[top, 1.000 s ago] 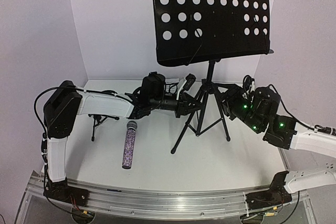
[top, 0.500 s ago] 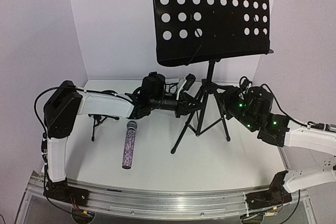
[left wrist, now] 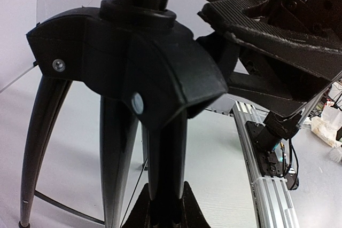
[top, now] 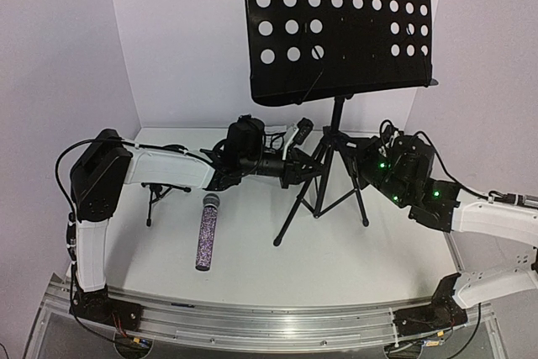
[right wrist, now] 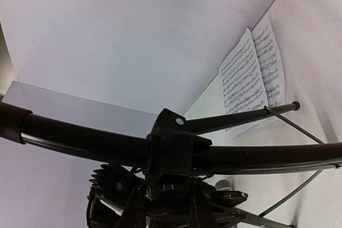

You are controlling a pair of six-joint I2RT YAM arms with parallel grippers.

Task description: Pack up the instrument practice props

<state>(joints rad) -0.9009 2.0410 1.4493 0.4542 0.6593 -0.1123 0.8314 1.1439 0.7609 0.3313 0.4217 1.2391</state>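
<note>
The tall black perforated music stand (top: 336,23) stands at the back on its tripod. My left gripper (top: 304,170) is shut on one tripod leg (left wrist: 165,174) just below the hub (left wrist: 133,62). My right gripper (top: 360,162) is shut, with its jaws either side of the hub (right wrist: 176,148) from the right. The glittery purple microphone (top: 204,231) lies on the table on the left, and its mesh head shows in the right wrist view (right wrist: 224,185). The small black mic stand (top: 155,195) is partly hidden behind my left arm. White sheet-music pages (right wrist: 251,76) lie by the back wall.
White walls close in the table at the back and both sides. An aluminium rail (top: 252,321) runs along the near edge. The music stand's legs (top: 294,208) spread over the table's middle.
My right gripper has moved left and closer to the music stand's hub. My left gripper and the stand have not moved.
</note>
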